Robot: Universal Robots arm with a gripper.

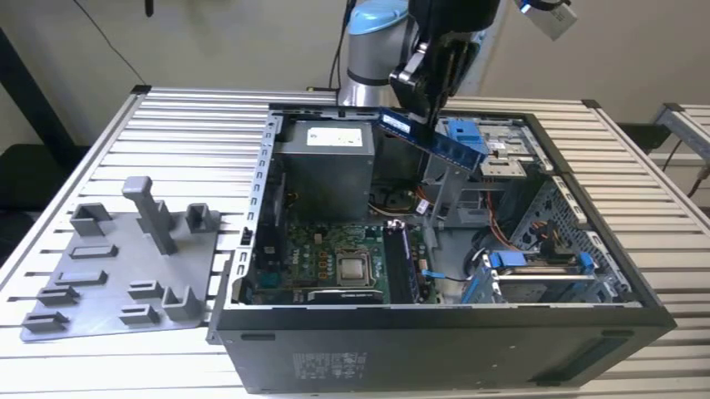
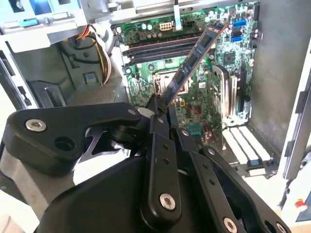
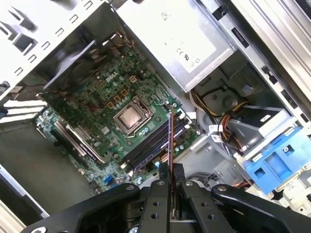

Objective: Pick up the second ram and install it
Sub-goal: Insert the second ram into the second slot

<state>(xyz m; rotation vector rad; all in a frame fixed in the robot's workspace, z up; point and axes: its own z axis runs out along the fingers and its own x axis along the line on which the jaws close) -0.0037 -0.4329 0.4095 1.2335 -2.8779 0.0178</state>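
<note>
My gripper (image 1: 420,98) hangs over the open computer case (image 1: 444,332), shut on the middle of the second ram (image 1: 435,140), a long dark blue stick tilted in the air above the motherboard (image 1: 332,258). In the second wrist view the ram (image 2: 194,60) slants out from between my gripper (image 2: 162,108), over the memory slots (image 2: 160,48). The first wrist view has the ram (image 3: 170,138) edge-on, rising from my gripper (image 3: 170,178) above the dark slots (image 3: 153,145). One slot seems to hold a stick.
A grey plastic holder tray (image 1: 122,266) with upright posts lies on the slatted table at the exterior view's left. Inside the case are the grey power supply (image 1: 322,162), blue drive brackets (image 1: 533,266), the bare processor (image 1: 355,268) and loose cables (image 3: 231,128).
</note>
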